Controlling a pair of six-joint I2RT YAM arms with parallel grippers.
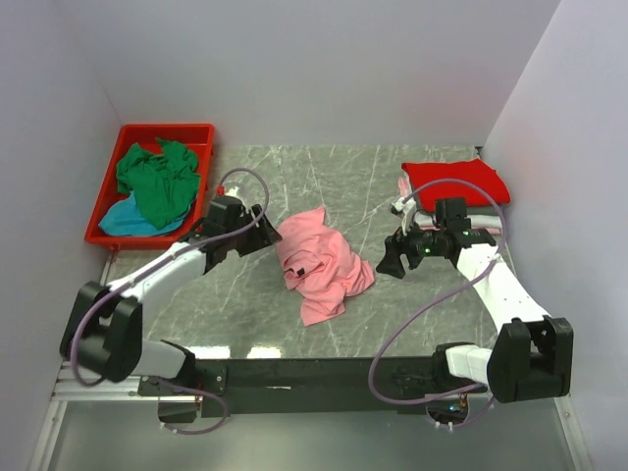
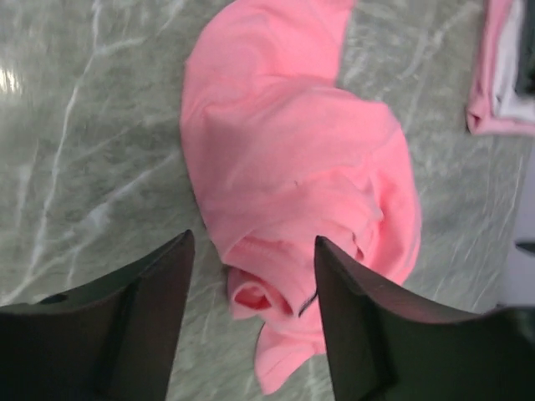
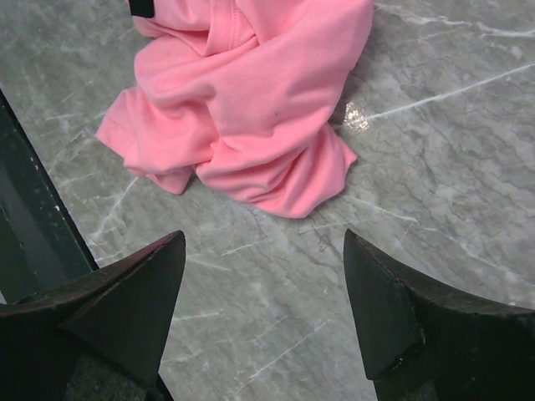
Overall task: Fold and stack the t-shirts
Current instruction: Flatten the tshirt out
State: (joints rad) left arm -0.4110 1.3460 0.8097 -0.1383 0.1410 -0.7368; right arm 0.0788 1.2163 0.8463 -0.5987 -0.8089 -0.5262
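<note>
At table [image 1: 294, 177] centre: salmon shirt [image 1: 319, 265] | left pincer [image 1: 263, 220] open at its edge | right pincer [image 1: 390, 258] open, apart

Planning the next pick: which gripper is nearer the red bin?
Left. The left gripper is just right of the red bin; the right gripper is beyond the pink t-shirt.

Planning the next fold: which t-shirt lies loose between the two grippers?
The salmon pink t-shirt, crumpled mid-table; the green t-shirt and teal t-shirt sit in the red bin, the red t-shirt lies folded at right.
</note>
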